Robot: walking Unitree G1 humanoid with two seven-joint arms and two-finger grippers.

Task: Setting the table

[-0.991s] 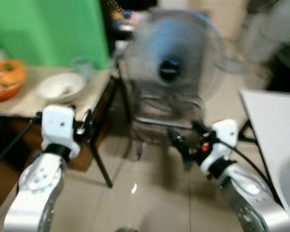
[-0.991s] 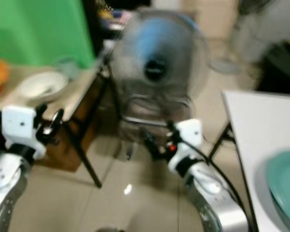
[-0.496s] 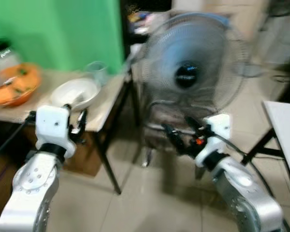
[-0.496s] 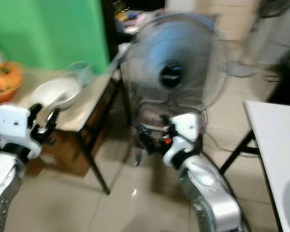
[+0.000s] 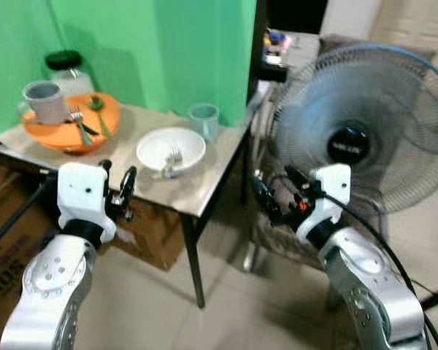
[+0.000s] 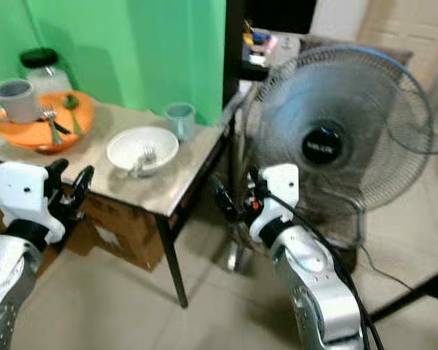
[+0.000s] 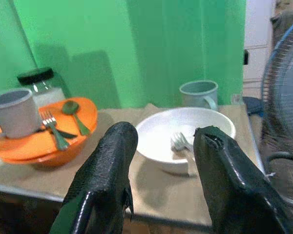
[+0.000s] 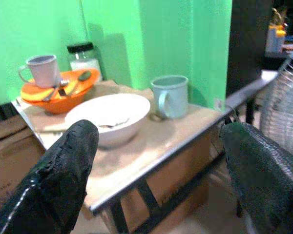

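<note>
Bench [image 5: 204, 195] against green wall, fan [image 5: 354, 142] beside | white bowl [image 5: 171, 149] just ahead of left pincer [image 5: 115, 182], spread | right pincer [image 5: 274, 195] spread, well apart from bowl

My jaws gape wide, framing a white bowl [image 8: 109, 117] with a fork, beside a blue cup [image 8: 170, 96] on the counter [image 8: 151, 141].

Head stereo downward, 2 wrist cameras forward: shared table [image 5: 204, 197].
</note>
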